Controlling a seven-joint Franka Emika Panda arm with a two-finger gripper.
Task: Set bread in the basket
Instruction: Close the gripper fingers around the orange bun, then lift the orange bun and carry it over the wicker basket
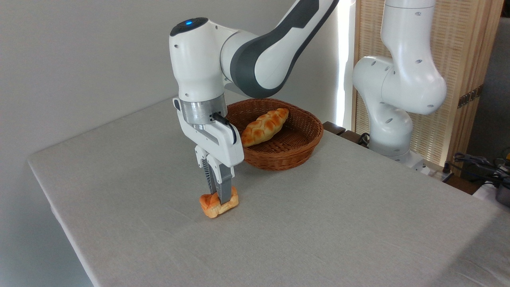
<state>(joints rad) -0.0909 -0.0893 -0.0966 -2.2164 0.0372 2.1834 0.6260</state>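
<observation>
Fingers pinch the bun on the surface

The gripper (218, 195) fingers (225, 191) clamp the orange bun (217, 204); the wicker basket (297, 149) sits behind, apart.

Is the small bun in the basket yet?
No, the small bun sits on the table between the gripper fingers, while the basket behind it holds only the braided loaf.

Soft, even daylight enters through a blown-out bright strip beside the slatted screen (450, 79), leaving only faint shadows on the counter (318, 223), with sharp overall focus.
</observation>
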